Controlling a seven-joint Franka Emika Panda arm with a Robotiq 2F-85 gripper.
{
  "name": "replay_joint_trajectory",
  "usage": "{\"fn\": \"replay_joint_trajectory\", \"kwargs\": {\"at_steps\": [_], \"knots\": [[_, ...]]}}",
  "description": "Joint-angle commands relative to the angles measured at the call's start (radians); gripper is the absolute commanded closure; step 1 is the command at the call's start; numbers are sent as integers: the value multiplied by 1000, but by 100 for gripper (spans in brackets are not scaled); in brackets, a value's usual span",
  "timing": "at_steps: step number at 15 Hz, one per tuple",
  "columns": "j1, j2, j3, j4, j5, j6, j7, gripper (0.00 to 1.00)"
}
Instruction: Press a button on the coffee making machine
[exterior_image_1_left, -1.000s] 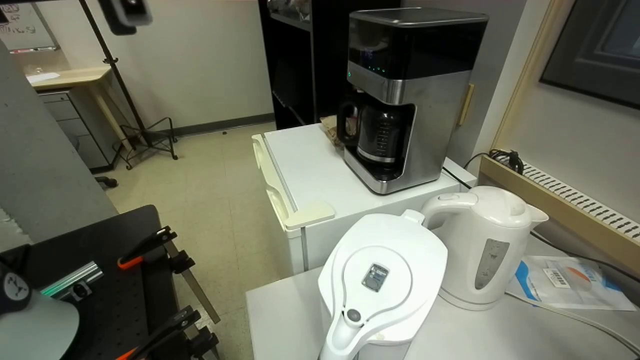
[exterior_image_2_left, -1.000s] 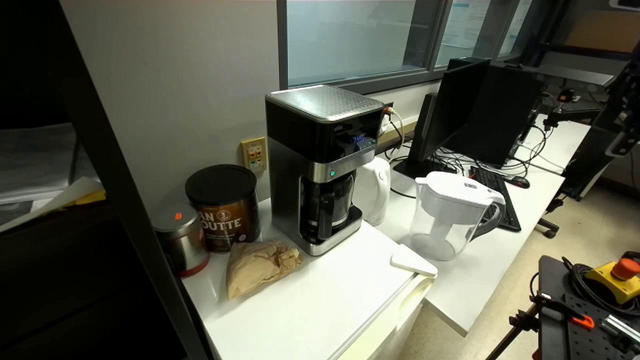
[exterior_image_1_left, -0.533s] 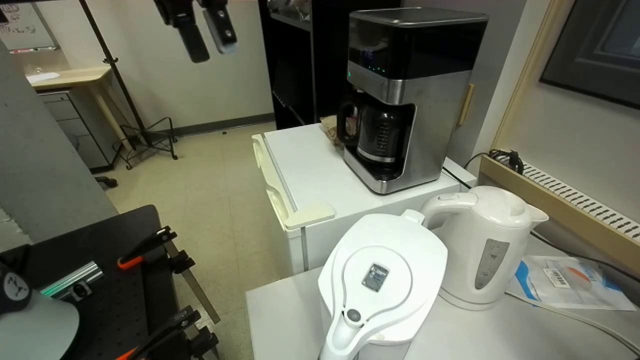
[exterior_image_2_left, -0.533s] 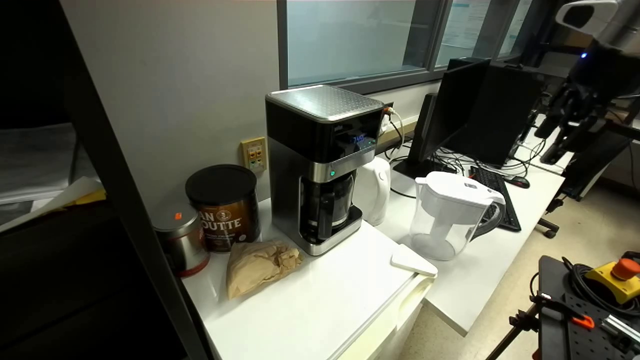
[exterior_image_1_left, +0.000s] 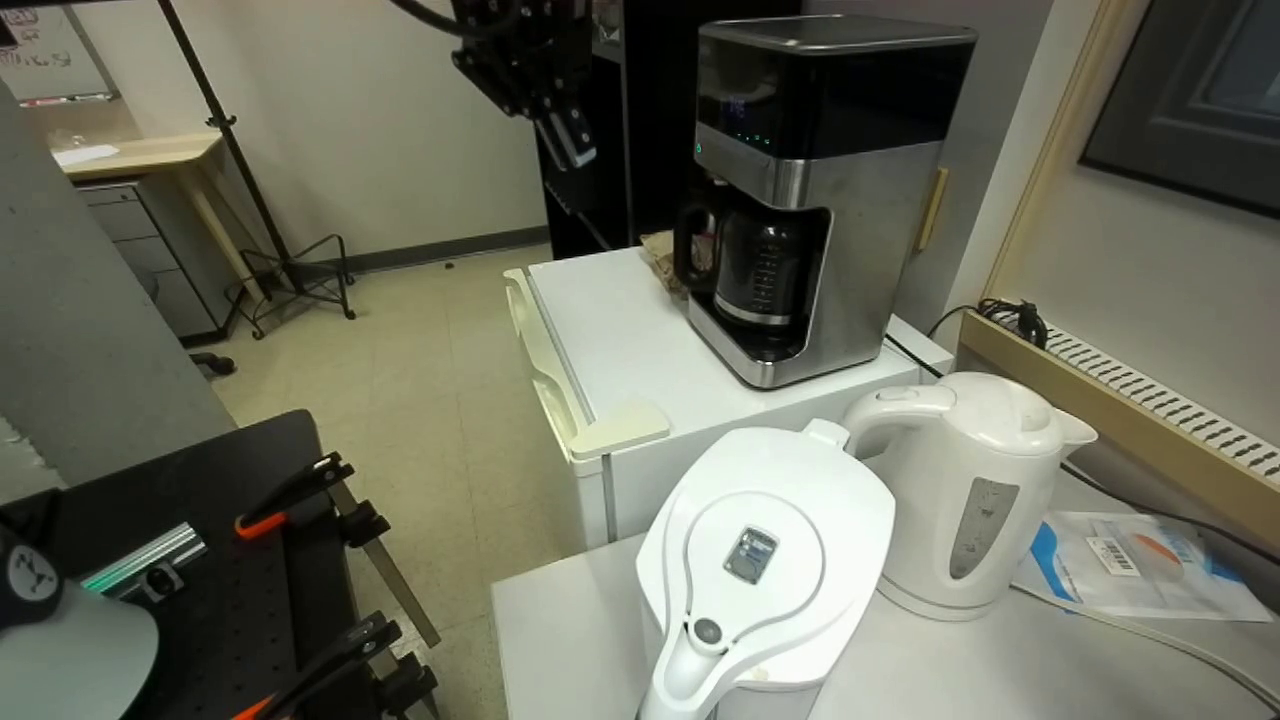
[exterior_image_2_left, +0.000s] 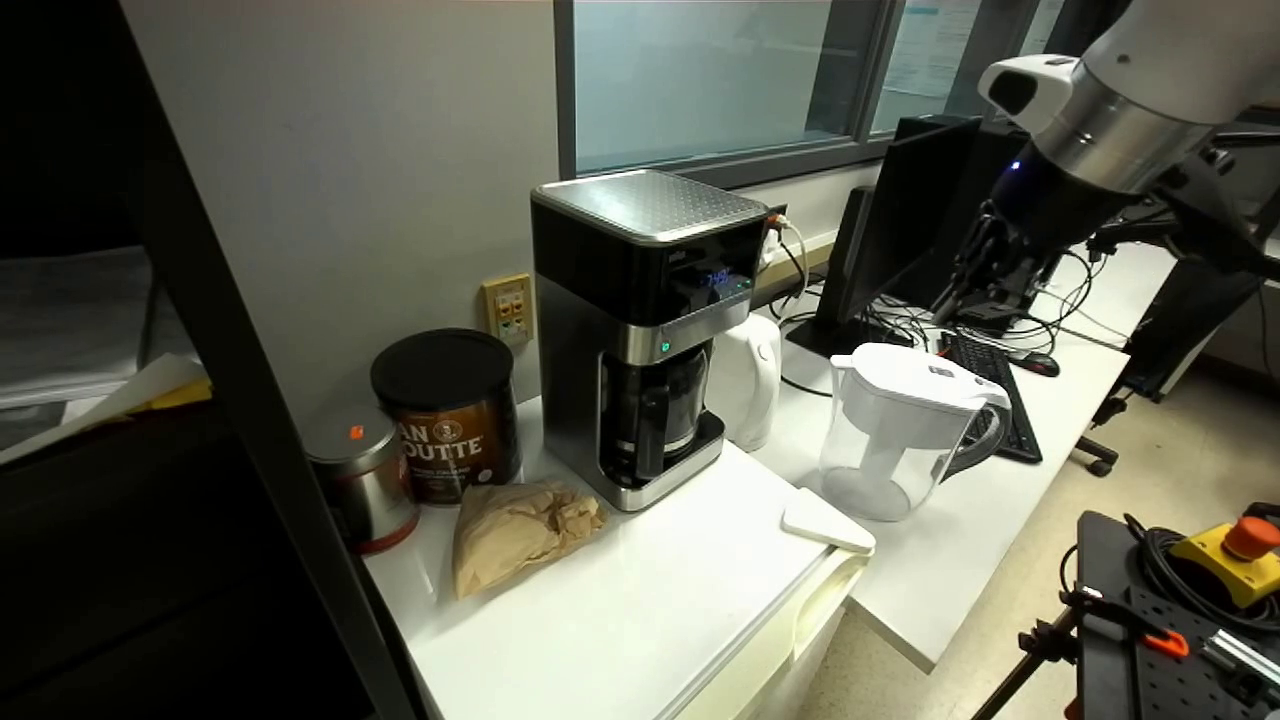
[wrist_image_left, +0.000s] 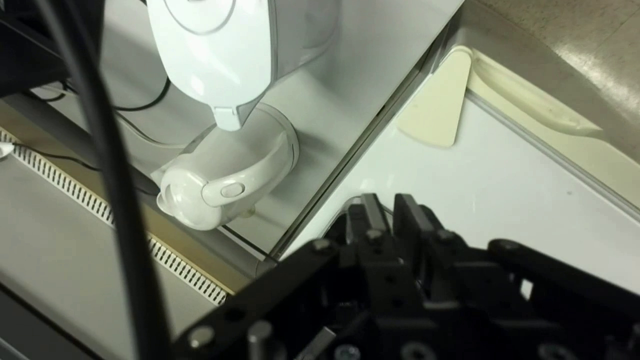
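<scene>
The coffee making machine (exterior_image_1_left: 880, 260), a tall black and silver box, stands on a white fridge top. A green-lit button (exterior_image_2_left: 665, 346) glows on its silver front strip, under a blue display (exterior_image_2_left: 718, 277). Its dark glass carafe (exterior_image_1_left: 757, 270) sits in the base. My gripper (exterior_image_1_left: 572, 140) hangs in the air out in front of the machine, fingertips pointing down and apart from it. In the wrist view the fingers (wrist_image_left: 372, 212) are nearly together, a narrow gap with nothing held between them. There, what seems to be the machine is mostly hidden behind my gripper (wrist_image_left: 387, 202).
On the adjoining desk stand a white water pitcher (exterior_image_1_left: 770, 560) and a white kettle (exterior_image_1_left: 975, 500). Beside the machine are a crumpled paper bag (exterior_image_2_left: 525, 535), a coffee can (exterior_image_2_left: 447, 415) and a metal canister (exterior_image_2_left: 360, 480). Monitors (exterior_image_2_left: 910, 220) stand farther along the desk.
My gripper has come into view and swung down toward the machine. Its fingers, spread apart half a second ago, have drawn together to a narrow gap. The machine has not moved.
</scene>
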Motion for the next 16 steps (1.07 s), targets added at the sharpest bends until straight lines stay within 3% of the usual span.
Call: {"fn": "replay_joint_trajectory", "kwargs": {"at_steps": [1, 4, 8, 16], "knots": [[-40, 121, 45, 60, -105, 117, 95, 100], [-76, 194, 83, 101, -228, 193, 206, 100], [-79, 289, 88, 176, -357, 203, 333, 100], [-24, 457, 49, 325, -464, 199, 457, 100]]}}
